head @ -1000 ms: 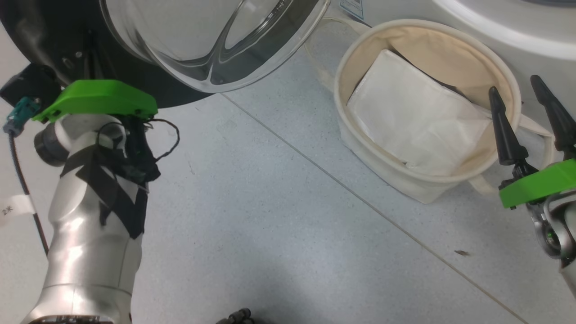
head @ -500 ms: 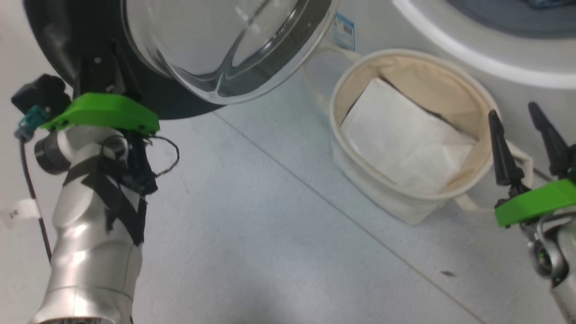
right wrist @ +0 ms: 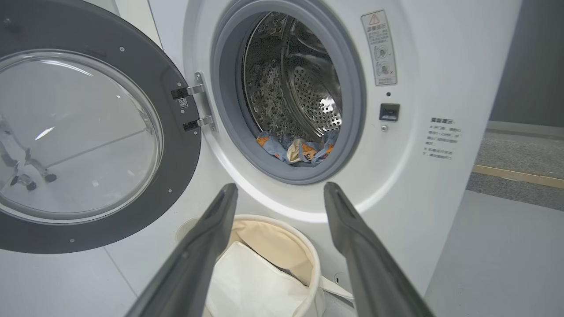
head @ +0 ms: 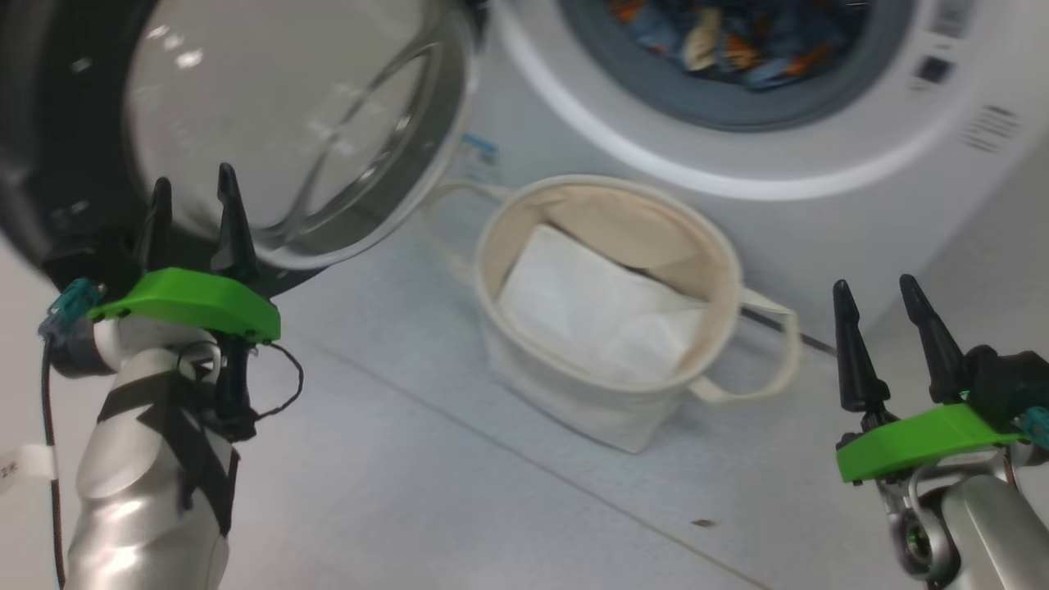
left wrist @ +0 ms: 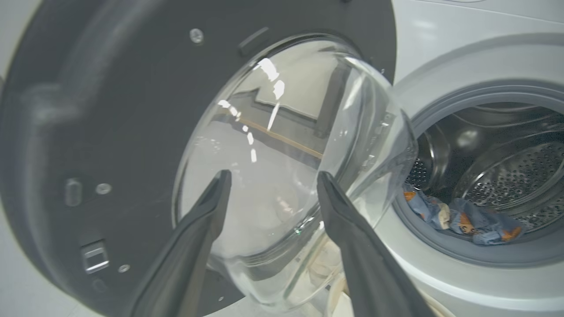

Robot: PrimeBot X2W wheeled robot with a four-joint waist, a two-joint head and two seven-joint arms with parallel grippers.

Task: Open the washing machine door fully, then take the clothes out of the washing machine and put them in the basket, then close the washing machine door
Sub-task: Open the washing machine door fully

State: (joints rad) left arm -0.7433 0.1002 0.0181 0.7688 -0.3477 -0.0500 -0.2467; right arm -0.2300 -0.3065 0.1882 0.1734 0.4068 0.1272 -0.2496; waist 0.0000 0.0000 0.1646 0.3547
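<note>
At the left, the washing machine door [head: 270, 123] stood swung open. My left gripper [head: 191, 180] was just before its glass, fingers wide and empty. Grey floor [head: 451, 508] stretched between my arms. The basket [head: 574, 401] stood below the mouth of the washing machine [head: 819, 213]. The clothes [head: 721, 41], blue with orange, lay inside the drum. My right gripper [head: 875, 285] had fingers wide, holding nothing.
</note>
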